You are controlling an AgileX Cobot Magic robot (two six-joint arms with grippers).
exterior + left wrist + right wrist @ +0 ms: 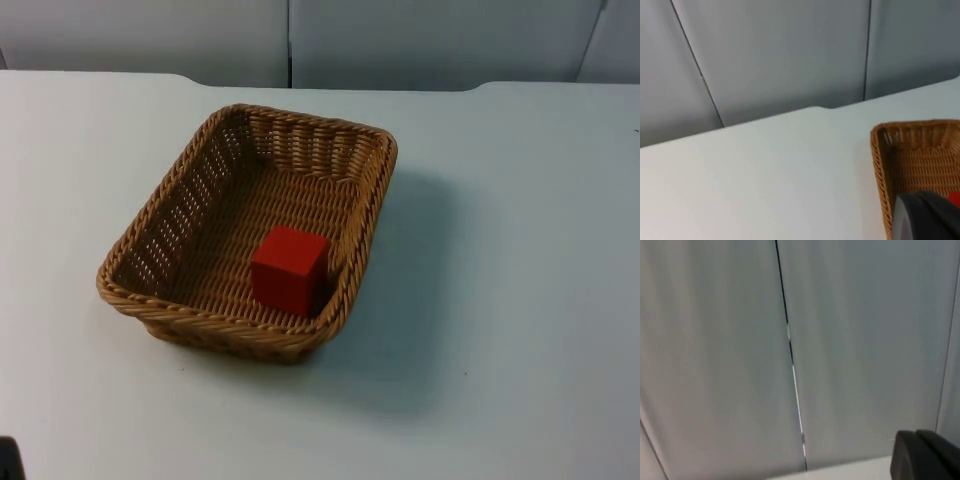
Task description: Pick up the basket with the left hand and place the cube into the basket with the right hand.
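The red cube (290, 268) sits inside the wicker basket (372, 215) on the white table (520, 300), near the rim closest to the camera. No writing is legible. The left wrist view catches a basket corner (880, 165); the right wrist view faces the grey wall (715, 350).

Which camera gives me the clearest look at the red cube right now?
Top view: the red cube sits whole inside the basket. The left wrist view catches a red sliver; the right wrist view faces the grey partition wall.
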